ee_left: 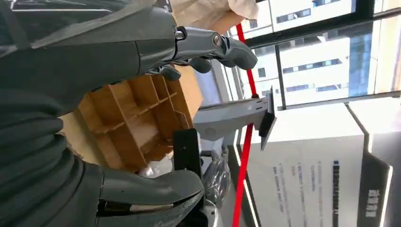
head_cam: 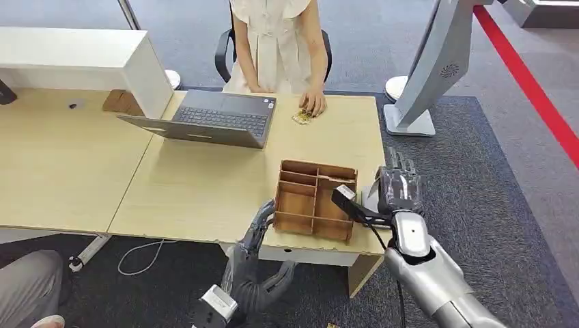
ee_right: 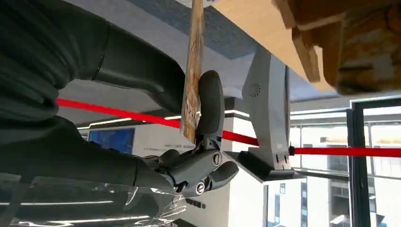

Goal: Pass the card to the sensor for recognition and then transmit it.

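From the head view, the right hand (head_cam: 399, 188) hangs off the desk's (head_cam: 205, 184) right edge, beside the wooden box (head_cam: 315, 200). The left hand (head_cam: 254, 263) reaches up at the near edge, fingertips by the box's left corner. A person's hand (head_cam: 314, 102) rests on a small item across the desk, near the laptop (head_cam: 212, 119).

At the left wrist, the left hand (ee_left: 156, 118) is spread and holds nothing, the box (ee_left: 137, 118) between thumb and fingers.

At the right wrist, the right hand (ee_right: 156, 118) pinches the card (ee_right: 193, 80) edge-on between thumb and finger, beside the desk edge.
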